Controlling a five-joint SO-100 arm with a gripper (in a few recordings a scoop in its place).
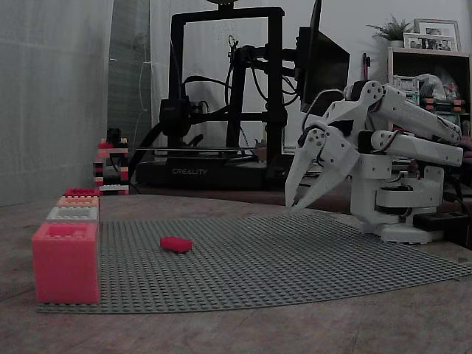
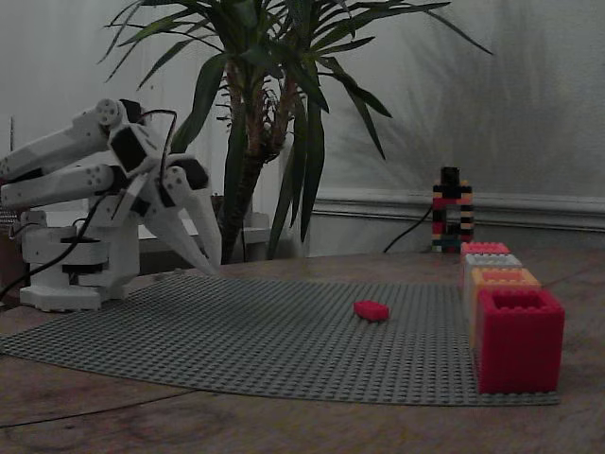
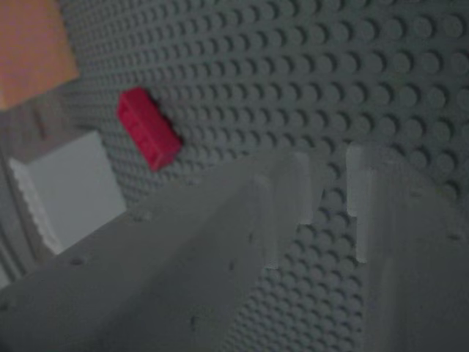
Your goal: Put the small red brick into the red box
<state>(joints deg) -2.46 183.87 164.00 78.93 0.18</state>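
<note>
Grey studded plastic baseplate point(image 1: 295, 258) covers a brown table; behind stands a black 3D printer point(image 1: 221, 96) marked "CREALITY". Small flat red plastic brick point(image 1: 176, 244) lies mid-plate, apart from the deep crimson square red box point(image 2: 518, 339). White two-finger gripper point(image 1: 295, 203) hovers, jaws shut, empty.

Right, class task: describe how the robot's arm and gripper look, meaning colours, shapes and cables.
The arm is white plastic with chunky rounded segments and dark motor blocks at the joints, standing on a white base. The gripper has two long white fingers that taper to points, like a beak. Thin black cables loop along the arm.
</note>
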